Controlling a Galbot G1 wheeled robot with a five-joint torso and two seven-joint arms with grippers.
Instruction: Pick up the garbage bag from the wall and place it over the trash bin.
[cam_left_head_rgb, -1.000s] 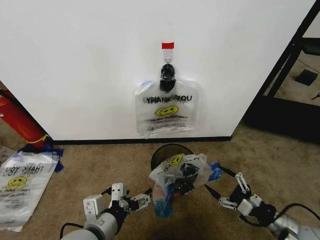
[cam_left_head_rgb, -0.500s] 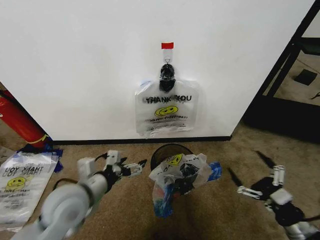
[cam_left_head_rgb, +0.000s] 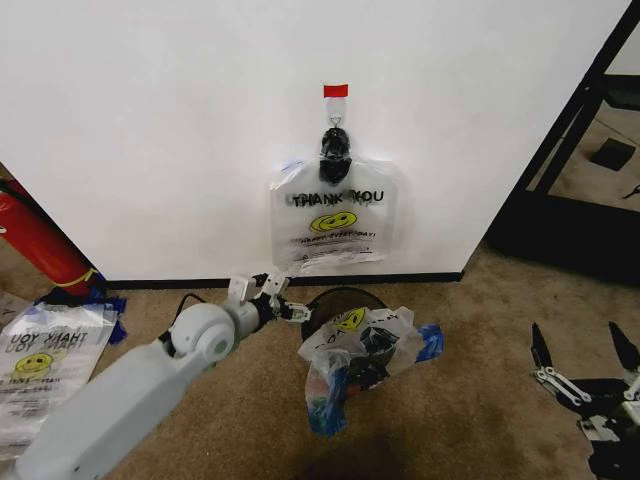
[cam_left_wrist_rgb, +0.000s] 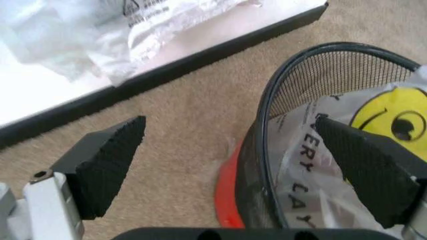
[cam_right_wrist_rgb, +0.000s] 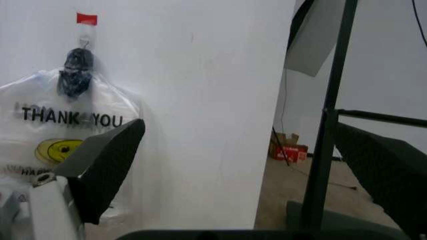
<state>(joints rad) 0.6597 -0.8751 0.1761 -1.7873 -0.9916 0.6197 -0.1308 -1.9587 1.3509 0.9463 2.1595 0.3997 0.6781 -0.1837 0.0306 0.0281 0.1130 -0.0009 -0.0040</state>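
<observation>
— Where does the garbage bag (cam_left_head_rgb: 335, 218) hang?

— Flat against the wall (cam_left_head_rgb: 170, 130), thin see-through plastic, crinkled, with a black "THANK YOU" print and a yellow smiley. A black clip (cam_left_head_rgb: 334, 148) pinches its top edge, just under a short red tape strip (cam_left_head_rgb: 336, 91). Its lower edge ends just above the black baseboard (cam_left_head_rgb: 200, 283).

— And the trash bin (cam_left_head_rgb: 335, 301)?

— It stands on the beige carpet (cam_left_head_rgb: 480, 330) right below that bag, a round black mesh bin; the left wrist view shows the fine mesh wall and a red base. A second printed bag (cam_left_head_rgb: 362, 350) is draped loosely over its near side, rumpled, with bluish plastic at its edges.

— What is the left gripper (cam_left_head_rgb: 283, 300) doing?

— It is stretched forward to the bin's left rim, low by the baseboard. Its dark, rough-textured wedge pads (cam_left_wrist_rgb: 110, 162) stand wide apart with nothing between them; the bin's rim sits between the two pads in the wrist view.

— The right gripper (cam_left_head_rgb: 583, 362)?

— It is raised high at the robot's right, well apart from the bin, its thin black fingers spread wide and holding nothing.

— Anything else nearby?

— Another bag of the same print (cam_left_head_rgb: 42, 365) lies flat on the carpet at the left, beside a red cylinder (cam_left_head_rgb: 35, 240).
</observation>
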